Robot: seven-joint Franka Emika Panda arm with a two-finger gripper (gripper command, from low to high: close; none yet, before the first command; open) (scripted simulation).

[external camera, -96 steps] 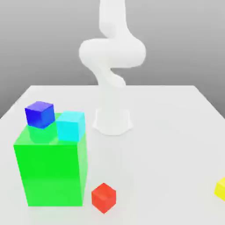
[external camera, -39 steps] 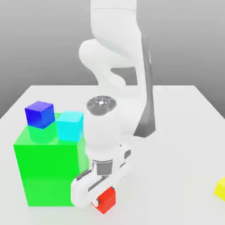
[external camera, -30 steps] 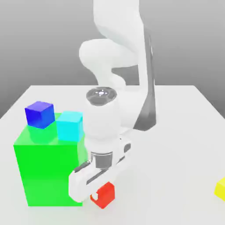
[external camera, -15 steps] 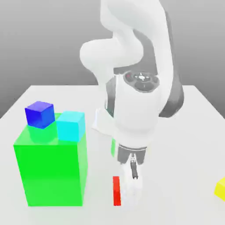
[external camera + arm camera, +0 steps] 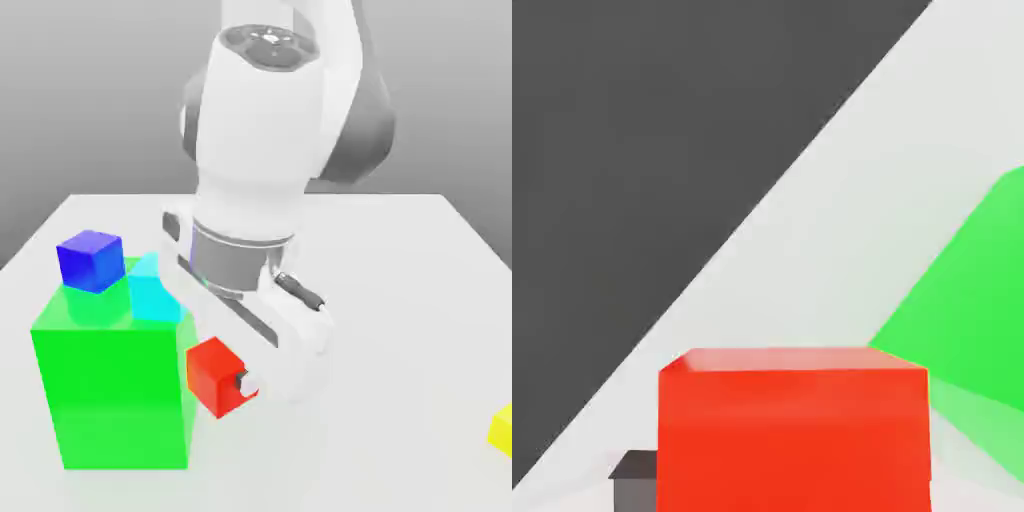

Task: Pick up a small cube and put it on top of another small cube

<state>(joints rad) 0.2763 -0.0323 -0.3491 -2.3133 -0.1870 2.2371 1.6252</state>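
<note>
1. Exterior view, far left: the dark blue cube point(image 5: 90, 260) sits on the far left corner of the big green block point(image 5: 110, 390), which stands on the white counter point(image 5: 420, 300). It is the landing spot, small-topped, and will need a square, centred set-down.

2. Just right of it on the same block top, a cyan cube point(image 5: 152, 295) is partly hidden behind the arm; it stands near the blue one but apart from it.

3. Centre: the gripper point(image 5: 225, 378) holds the red cube point(image 5: 213, 372) clear of the counter, just beside the green block's right face and below its top. One fingertip point(image 5: 244, 383) shows against the cube's right side.

4. The red cube looks rigid and light, with flat, smooth faces. A pinch across two opposite faces near the middle appears the safest hold; a grip near an edge would likely let it twist or slip.

5. Hand view: the red cube point(image 5: 794, 430) sits close under the camera, with the green block point(image 5: 967, 300) beyond.

6. Far right, near edge: a yellow cube point(image 5: 501, 430) lies well apart, out of play.
</note>
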